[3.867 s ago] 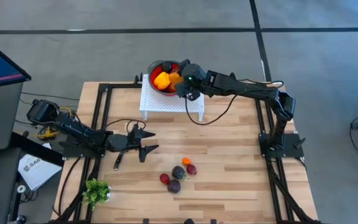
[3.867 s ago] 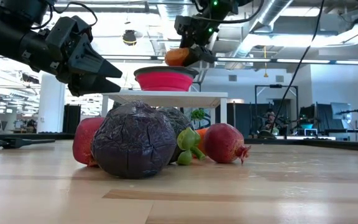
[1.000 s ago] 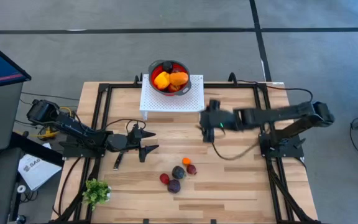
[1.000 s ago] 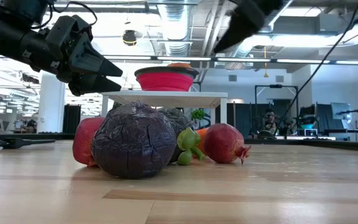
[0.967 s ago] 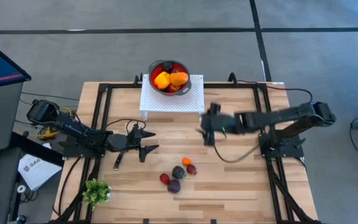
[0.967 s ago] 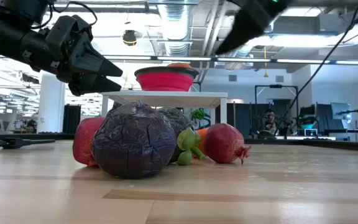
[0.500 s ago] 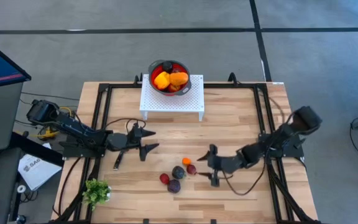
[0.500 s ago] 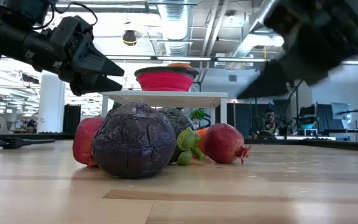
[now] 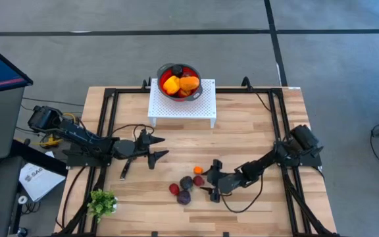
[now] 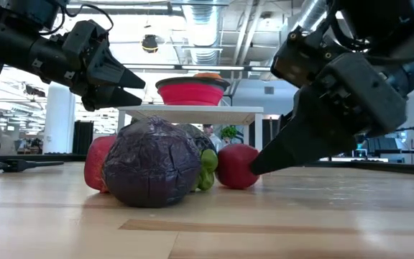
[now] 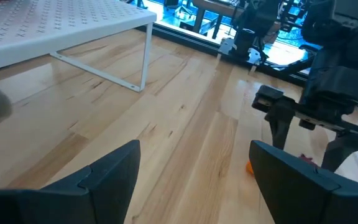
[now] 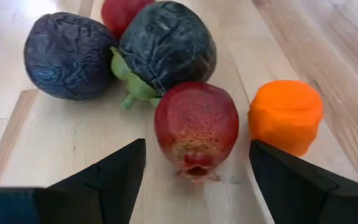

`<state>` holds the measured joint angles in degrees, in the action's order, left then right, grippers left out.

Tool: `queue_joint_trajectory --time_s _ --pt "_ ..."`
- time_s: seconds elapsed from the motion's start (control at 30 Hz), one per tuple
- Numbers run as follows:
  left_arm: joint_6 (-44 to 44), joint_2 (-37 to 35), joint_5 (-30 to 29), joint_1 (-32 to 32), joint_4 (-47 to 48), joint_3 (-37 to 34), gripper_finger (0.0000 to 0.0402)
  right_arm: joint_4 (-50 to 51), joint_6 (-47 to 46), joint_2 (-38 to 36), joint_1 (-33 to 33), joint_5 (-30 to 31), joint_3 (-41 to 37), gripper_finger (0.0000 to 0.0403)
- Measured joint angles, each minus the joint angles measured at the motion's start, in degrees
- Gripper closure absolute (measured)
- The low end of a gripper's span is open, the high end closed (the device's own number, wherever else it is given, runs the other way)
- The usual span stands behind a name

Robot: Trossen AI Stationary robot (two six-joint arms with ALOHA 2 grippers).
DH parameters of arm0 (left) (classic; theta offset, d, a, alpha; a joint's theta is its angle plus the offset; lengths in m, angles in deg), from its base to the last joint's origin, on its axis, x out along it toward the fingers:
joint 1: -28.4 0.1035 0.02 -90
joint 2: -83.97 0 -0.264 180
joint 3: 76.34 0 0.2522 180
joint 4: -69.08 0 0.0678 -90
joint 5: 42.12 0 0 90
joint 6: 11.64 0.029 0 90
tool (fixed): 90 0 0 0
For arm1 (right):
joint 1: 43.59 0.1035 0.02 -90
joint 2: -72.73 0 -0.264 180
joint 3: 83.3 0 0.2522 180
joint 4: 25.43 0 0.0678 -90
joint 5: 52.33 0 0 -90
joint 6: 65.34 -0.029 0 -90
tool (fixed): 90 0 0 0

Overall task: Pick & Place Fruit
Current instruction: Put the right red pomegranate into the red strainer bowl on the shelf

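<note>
Pale wooden tabletop (image 9: 242, 131): right gripper (image 12: 194, 180), jaws wide, brackets the small red pomegranate-like toy fruit (image 12: 196, 124) at lower centre, apparently lined up for grasping. Left gripper (image 9: 155, 155) waits open at centre left

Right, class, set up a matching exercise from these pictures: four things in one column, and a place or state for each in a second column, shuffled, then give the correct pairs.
Column one:
1. red bowl
2. red pomegranate
3. left gripper
4. leafy green sprig

Column two:
A. at the table's near left corner
B. open, hovering apart from the fruit
C. on the white stand, holding yellow and orange fruit
D. on the table, between the right gripper's open fingers

Pairs: 1-C, 2-D, 3-B, 4-A
</note>
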<state>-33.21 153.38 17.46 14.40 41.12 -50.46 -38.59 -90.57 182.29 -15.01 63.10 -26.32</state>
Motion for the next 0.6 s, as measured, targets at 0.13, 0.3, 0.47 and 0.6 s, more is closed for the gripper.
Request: queue_joint_trajectory --time_s 0.13,0.3,0.47,0.6 --pt "-0.1 0.0 0.0 0.0 0.0 0.0 0.0108 0.2 -0.3 -0.1 0.0 0.0 0.0 0.0122" --pt "-0.1 0.0 0.0 0.0 0.0 0.0 0.0108 0.5 -1.2 -0.1 -0.5 -1.2 0.0 0.013" --pt "-0.1 0.0 0.0 0.0 -0.1 0.0 0.0108 1.4 -2.7 0.0 -1.0 -1.4 0.0 0.0185" --pt "-0.1 0.0 0.0 0.0 -0.1 0.0 0.0108 1.2 -2.7 0.0 -1.0 -1.4 0.0 0.0252"
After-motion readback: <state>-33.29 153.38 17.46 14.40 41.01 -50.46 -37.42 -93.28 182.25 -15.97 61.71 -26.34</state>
